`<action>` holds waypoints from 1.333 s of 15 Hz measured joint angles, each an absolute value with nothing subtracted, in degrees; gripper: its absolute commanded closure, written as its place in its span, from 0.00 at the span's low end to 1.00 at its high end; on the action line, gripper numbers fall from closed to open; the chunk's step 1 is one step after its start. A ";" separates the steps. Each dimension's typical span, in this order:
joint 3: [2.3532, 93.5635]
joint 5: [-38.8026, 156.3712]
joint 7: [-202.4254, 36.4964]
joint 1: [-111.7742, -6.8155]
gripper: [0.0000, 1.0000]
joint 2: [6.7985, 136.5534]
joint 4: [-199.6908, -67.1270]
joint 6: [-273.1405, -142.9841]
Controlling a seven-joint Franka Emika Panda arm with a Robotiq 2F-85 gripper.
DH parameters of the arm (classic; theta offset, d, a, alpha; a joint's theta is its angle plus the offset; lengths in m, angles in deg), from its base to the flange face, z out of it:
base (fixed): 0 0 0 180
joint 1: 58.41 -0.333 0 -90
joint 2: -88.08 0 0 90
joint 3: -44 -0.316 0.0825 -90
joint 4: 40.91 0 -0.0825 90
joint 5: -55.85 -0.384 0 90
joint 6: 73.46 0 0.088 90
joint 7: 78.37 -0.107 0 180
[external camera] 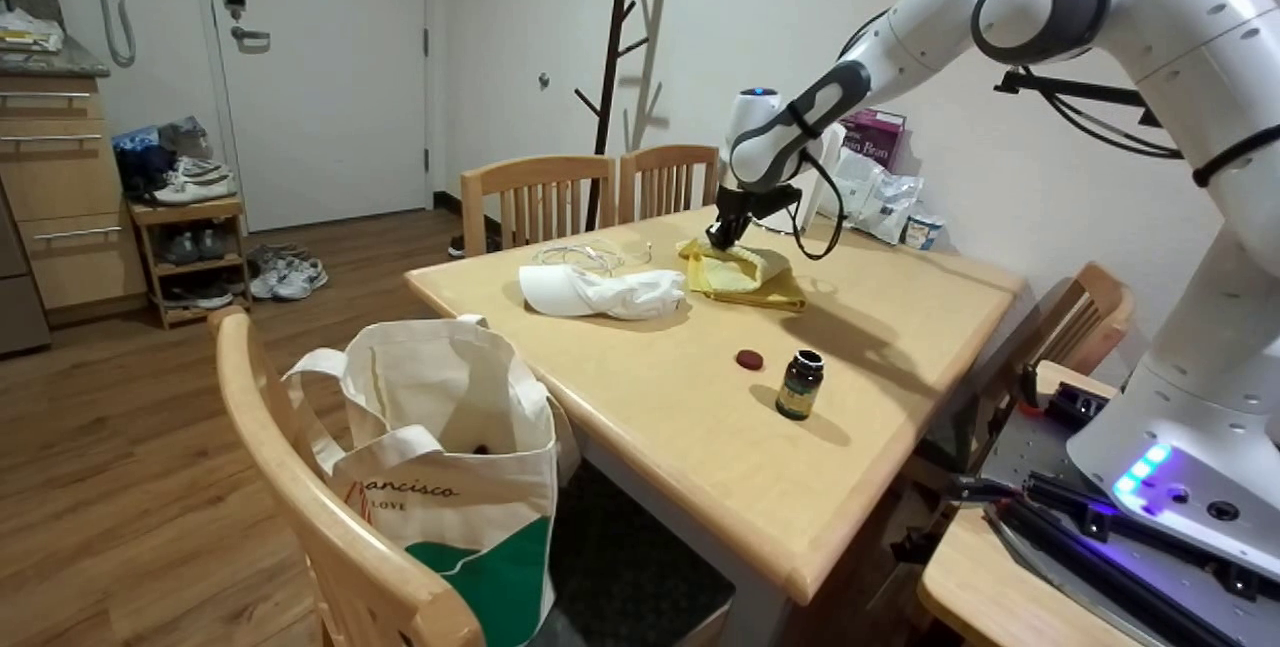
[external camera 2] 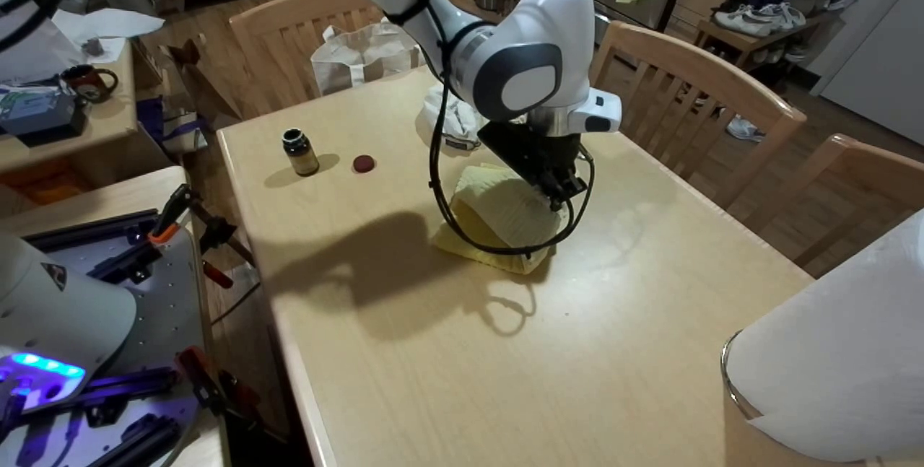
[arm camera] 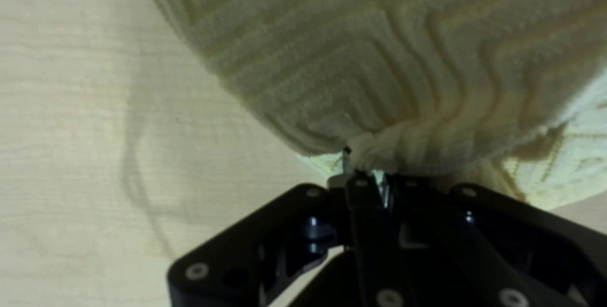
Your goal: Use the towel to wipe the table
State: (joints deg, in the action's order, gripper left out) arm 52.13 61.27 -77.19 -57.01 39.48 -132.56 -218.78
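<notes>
The yellow towel (external camera: 745,279) lies folded and bunched on the light wooden table (external camera: 640,387). It also shows in an exterior view (external camera 2: 498,207), partly behind a black cable loop. My gripper (external camera: 722,237) points down at the towel's edge, and it appears dark against the cloth in an exterior view (external camera 2: 561,196). In the wrist view the towel (arm camera: 360,51) fills the top, and the fingers of the gripper (arm camera: 379,172) are close together with a fold of cloth pinched at the tips. The fingertips are partly hidden by the cloth. Part of the towel rests on the table.
A white cap (external camera: 600,291) and a white cable (external camera: 585,255) lie beside the towel. A dark bottle (external camera: 800,385) stands near its dark red lid (external camera: 749,359). A paper towel roll (external camera 2: 830,351), bags (external camera: 880,197) and a cereal box (external camera: 873,135) stand at the wall side. Chairs surround the table.
</notes>
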 measured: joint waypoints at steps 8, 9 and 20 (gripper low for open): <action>53.13 61.27 -77.24 -55.85 0.99 46.05 -143.79 -217.73; 53.44 61.27 -77.40 -55.57 0.99 47.47 -146.33 -217.73; 55.75 60.98 -80.08 -53.94 0.99 58.60 -166.12 -218.49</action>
